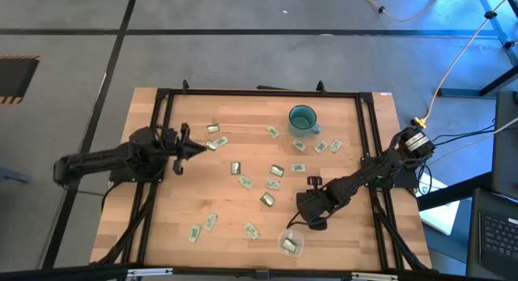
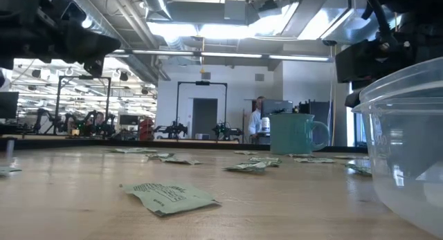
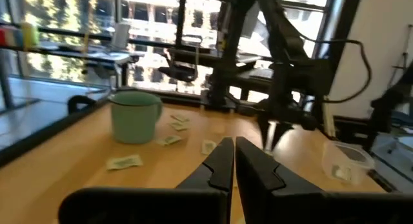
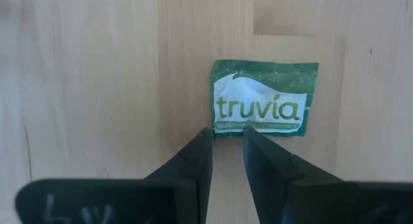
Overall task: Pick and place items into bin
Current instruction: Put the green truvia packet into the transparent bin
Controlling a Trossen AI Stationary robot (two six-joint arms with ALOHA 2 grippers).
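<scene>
Several pale green and white packets [image 1: 276, 171] lie flat across the wooden table. The clear cup [image 1: 291, 243] stands near the front edge with packets inside; it also shows in the low view [image 2: 408, 150]. My right gripper [image 1: 312, 223] points down just behind the cup, slightly to its right. Its fingers [image 4: 226, 137] are a narrow gap apart at the edge of a green "truvia" packet [image 4: 264, 98] that lies flat on the wood. My left gripper [image 1: 193, 149] is shut and empty above the table's left part, pointing right, with packets [image 1: 214, 143] just beyond its tips. My right gripper's fingertips [image 4: 205, 139] stand at the packet's near edge [image 4: 229, 130], coming from above. I cannot tell whether they touch it. The packet lies flat on the table.
A teal mug [image 1: 303, 117] with a handle stands at the far middle, with packets around it. A black frame [image 1: 162, 99] runs along the table's edges. A packet [image 2: 169, 196] lies close to the front. Bare wood shows at the near left.
</scene>
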